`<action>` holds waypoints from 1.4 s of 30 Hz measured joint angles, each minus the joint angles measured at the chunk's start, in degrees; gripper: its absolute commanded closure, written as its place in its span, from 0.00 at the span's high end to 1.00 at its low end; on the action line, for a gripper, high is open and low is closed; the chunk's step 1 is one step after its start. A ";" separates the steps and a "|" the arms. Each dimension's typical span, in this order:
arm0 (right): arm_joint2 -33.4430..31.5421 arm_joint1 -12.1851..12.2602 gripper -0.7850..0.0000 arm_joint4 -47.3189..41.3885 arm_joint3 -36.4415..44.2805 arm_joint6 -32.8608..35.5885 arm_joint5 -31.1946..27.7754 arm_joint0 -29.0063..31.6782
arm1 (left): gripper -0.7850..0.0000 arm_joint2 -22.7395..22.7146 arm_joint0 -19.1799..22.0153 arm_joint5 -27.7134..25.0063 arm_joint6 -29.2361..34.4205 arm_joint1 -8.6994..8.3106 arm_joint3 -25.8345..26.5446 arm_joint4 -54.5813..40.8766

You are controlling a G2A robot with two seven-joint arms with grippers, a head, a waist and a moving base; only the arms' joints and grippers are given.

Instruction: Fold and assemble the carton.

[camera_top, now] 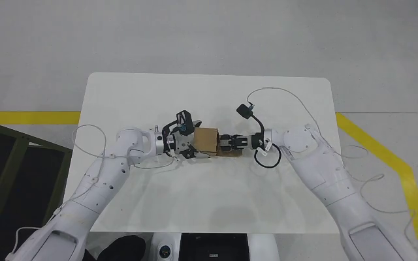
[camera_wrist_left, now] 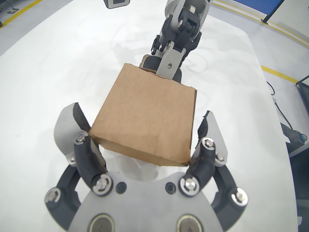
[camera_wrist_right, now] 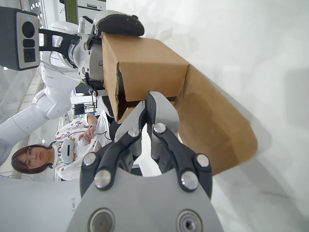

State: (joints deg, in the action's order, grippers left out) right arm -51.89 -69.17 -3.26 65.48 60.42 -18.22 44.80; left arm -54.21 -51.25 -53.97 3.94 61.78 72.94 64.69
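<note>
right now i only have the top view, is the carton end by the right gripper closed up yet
Observer: No. In the right wrist view that end of the carton is open, and a long flap with a rounded corner sticks out unfolded.
Operator: ok and what is the right gripper doing there
Observer: The right gripper has its fingers together on a panel edge at the open end.
Operator: left side got a real hold?
Observer: The left wrist view shows the left gripper straddling the other end, with one finger against each side corner.
</note>
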 measured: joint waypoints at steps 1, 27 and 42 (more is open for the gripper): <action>0.43 -0.17 0.00 -0.24 -0.08 0.09 -0.08 -0.14 | 1.00 -0.01 0.00 -0.04 0.04 0.01 0.00 -0.07; -6.29 2.18 0.01 2.13 2.40 3.80 0.53 0.51 | 1.00 -1.02 -0.95 0.47 0.69 0.09 0.87 -0.70; -13.90 5.95 0.30 8.29 8.03 8.18 4.49 7.05 | 1.00 -1.99 -1.31 1.25 1.71 0.04 1.34 -1.41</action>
State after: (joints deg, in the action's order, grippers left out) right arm -65.79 -63.22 5.03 73.52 68.59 -13.73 51.85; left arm -56.21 -52.56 -52.72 5.65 61.82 74.28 63.28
